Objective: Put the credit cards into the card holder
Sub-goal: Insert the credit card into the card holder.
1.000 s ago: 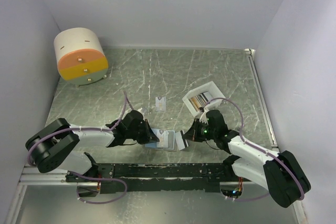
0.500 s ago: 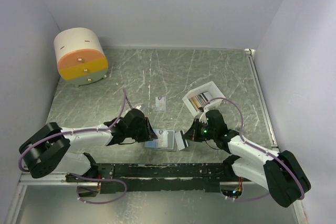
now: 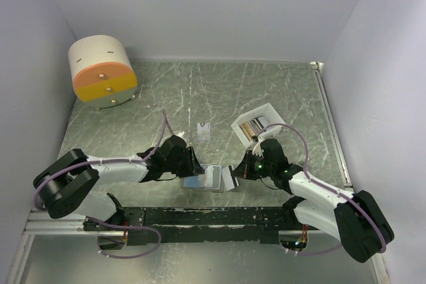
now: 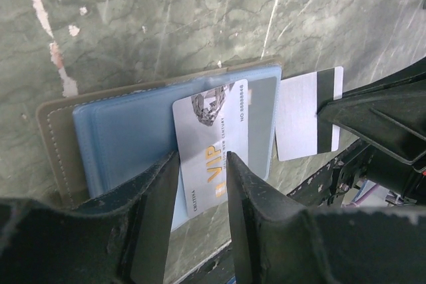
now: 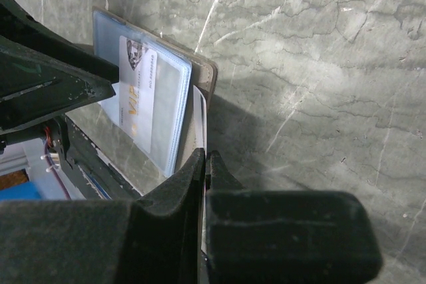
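The card holder [image 4: 116, 141] lies open near the table's front edge, light blue inside and taupe outside, and shows too in the top view [image 3: 208, 177]. A silver VIP credit card [image 4: 213, 131] sits partly tucked in its pocket, the near end sticking out. My left gripper [image 4: 202, 157] is open, one finger on each side of that end. My right gripper [image 5: 207, 156] is shut on a white credit card [image 4: 306, 114] with a black stripe, held at the holder's right edge. Another card [image 3: 204, 131] lies flat farther back.
A white slotted tray [image 3: 247, 118] with several cards stands behind the right arm. A round cream-and-orange drum [image 3: 103, 71] sits at the back left. The black mounting rail [image 3: 213, 216] runs just in front of the card holder.
My left gripper has opened and let go of the VIP card, which stays in the holder. The left arm has shifted slightly back. The right arm has not moved.
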You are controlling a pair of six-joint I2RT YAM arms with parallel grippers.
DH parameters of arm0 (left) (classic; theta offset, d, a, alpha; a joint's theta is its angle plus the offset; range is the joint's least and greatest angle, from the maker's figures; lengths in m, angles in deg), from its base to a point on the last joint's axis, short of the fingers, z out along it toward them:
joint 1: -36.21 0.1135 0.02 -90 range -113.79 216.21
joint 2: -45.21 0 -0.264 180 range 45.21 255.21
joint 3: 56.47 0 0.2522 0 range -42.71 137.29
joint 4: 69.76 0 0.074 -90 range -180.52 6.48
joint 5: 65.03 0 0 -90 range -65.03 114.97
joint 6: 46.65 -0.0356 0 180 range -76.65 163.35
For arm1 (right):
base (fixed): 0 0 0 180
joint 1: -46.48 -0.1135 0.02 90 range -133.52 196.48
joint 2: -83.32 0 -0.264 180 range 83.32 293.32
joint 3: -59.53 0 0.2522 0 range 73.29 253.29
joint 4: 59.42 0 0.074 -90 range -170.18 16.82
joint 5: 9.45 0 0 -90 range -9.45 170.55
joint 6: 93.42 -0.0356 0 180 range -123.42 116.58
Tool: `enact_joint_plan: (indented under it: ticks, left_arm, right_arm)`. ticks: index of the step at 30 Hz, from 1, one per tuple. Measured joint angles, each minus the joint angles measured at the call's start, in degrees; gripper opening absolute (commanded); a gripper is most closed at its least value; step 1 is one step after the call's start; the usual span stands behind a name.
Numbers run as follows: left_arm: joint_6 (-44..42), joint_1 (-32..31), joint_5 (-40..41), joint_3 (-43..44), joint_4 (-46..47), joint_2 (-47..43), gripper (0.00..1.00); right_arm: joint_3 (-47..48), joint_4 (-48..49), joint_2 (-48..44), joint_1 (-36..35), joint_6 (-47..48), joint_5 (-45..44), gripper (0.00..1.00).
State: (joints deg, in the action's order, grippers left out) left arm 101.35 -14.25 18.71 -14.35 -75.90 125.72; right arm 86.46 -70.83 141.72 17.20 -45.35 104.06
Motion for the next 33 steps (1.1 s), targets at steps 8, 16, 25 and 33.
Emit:
enact_joint_plan:
  ticks: [8,16,25,33]
  left_arm:
    - [-1.1,-0.9,-0.9,1.0,1.6,1.6,0.43]
    - [-1.6,-1.9,-1.1,1.8,2.8,3.1,0.42]
    - [-1.5,-3.1,-1.6,1.9,5.6,5.2,0.41]
    - [-1.4,-4.1,-1.6,2.8,6.3,6.5,0.42]
  right_arm:
    - [0.3,0.2,0.7,0.0,0.0,0.0,0.00]
    - [0.5,0.4,1.1,0.0,0.0,0.0,0.00]
    - [0.9,0.9,2.6,0.0,0.1,0.0,0.00]
    - [2.3,1.0,4.0,0.0,1.0,-0.9,0.00]
